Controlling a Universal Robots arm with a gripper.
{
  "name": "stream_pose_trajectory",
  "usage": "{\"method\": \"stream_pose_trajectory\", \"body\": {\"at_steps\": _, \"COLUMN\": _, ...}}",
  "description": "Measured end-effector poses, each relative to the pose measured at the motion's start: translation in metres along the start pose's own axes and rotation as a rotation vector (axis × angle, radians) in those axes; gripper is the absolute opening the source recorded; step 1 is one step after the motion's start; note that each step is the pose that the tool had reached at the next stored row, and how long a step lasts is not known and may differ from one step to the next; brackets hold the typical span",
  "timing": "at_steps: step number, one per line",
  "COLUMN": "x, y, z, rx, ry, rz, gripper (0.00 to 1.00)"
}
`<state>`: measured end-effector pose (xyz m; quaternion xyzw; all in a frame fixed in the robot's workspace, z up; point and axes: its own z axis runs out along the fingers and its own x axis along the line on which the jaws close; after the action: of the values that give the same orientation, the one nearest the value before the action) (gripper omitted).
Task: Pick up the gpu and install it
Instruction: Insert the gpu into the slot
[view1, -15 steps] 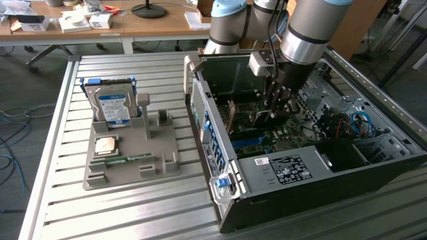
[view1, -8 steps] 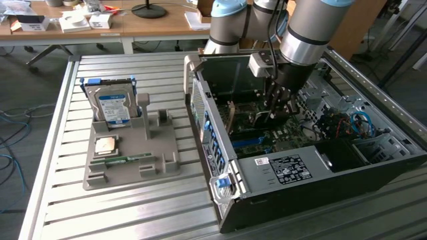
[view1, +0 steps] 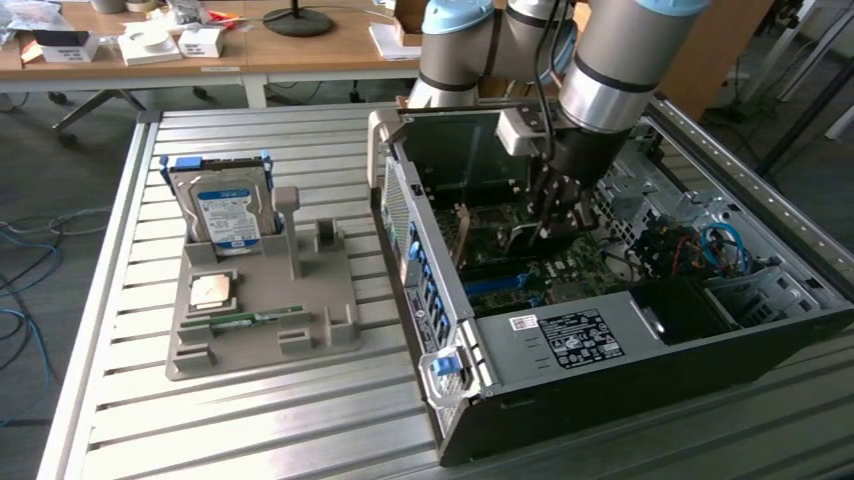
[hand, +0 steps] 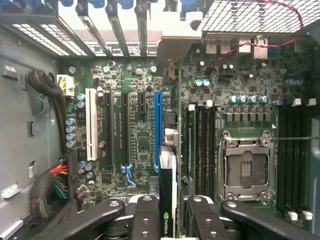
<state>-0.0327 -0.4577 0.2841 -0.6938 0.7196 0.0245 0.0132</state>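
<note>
We find a slatted metal table (view1: 267, 430), on it a grey holder tray (view1: 240, 356) toward the exterior view's left, just beside it an open computer case (view1: 641, 388) on its side

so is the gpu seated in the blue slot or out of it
Out: the gpu is clamped edge-on in the gripper over the motherboard, and the blue slot is bare where it shows.

Near end of the gpu (hand: 167, 190), past the wrist view's edge
</note>
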Motion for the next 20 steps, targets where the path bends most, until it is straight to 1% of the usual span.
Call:
{"method": "stream_pose_trajectory", "body": {"at_steps": 5, "x": 0.0, "y": 0.0001, "z": 0.0029, "rx": -0.0001, "ry": 0.0001, "rz": 0.0, "gripper": 0.26}}
{"method": "stream_pose_trajectory", "body": {"at_steps": 12, "x": 0.0, "y": 0.0001, "z": 0.0034, "rx": 0.0, "ry": 0.0, "rz": 0.0, "gripper": 0.26}}
{"method": "stream_pose_trajectory", "body": {"at_steps": 20, "x": 0.001, "y": 0.0002, "z": 0.011, "rx": 0.0009, "ry": -0.0002, "rz": 0.0, "gripper": 0.26}}
